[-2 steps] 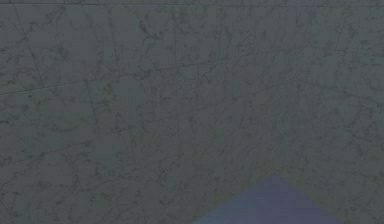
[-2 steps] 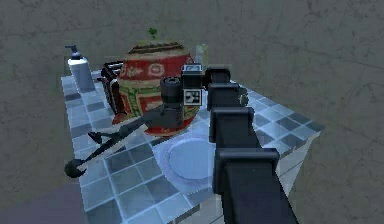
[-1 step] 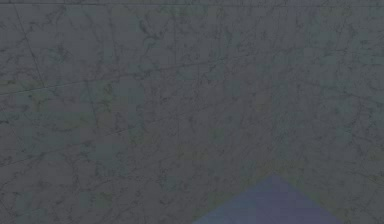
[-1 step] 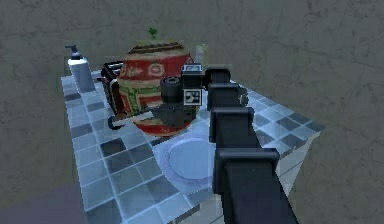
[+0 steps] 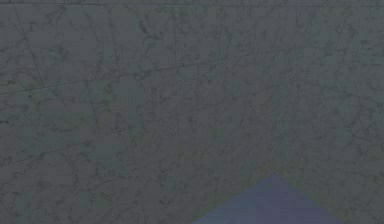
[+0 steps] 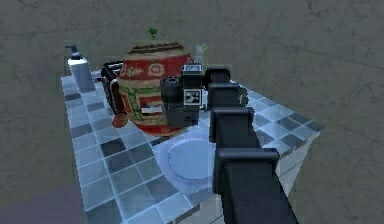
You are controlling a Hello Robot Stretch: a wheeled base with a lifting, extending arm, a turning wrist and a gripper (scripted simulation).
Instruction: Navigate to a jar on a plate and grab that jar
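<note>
**Forward view:** a dark grey, mottled surface (image 5: 150,100) lies ahead of me. A bluish wedge (image 5: 275,205) rises from the bottom edge, right of the middle. It may be a corner of the table, but I cannot be sure.

**Arm side view:** a table (image 6: 110,185) topped with blue and grey tiles. My arm (image 6: 245,170), a dark square bar, runs from the bottom edge out across it. At its far end are two small white squares (image 6: 176,96), and left of them is my hand (image 6: 150,108). The hand sits in front of a big round red jar (image 6: 150,65) with a pale label band and a bit of green on top. I cannot tell how the fingers are set, or whether the hand holds the jar. A pale round plate (image 6: 185,165) lies on the tiles just left of the arm. The jar appears above and to the left of the plate, and I cannot tell whether it rests on anything or hangs clear. A grey pump bottle (image 6: 78,68) stands at the table's far left corner.

**Progress, as I judge it:** the drive to the table looks done and my hand is at the jar. A sure grab and a lift are what remain to be confirmed.

**Between the views:** the arm side view gives me the jar, plate and hand. The forward view adds what lies ahead.
</note>
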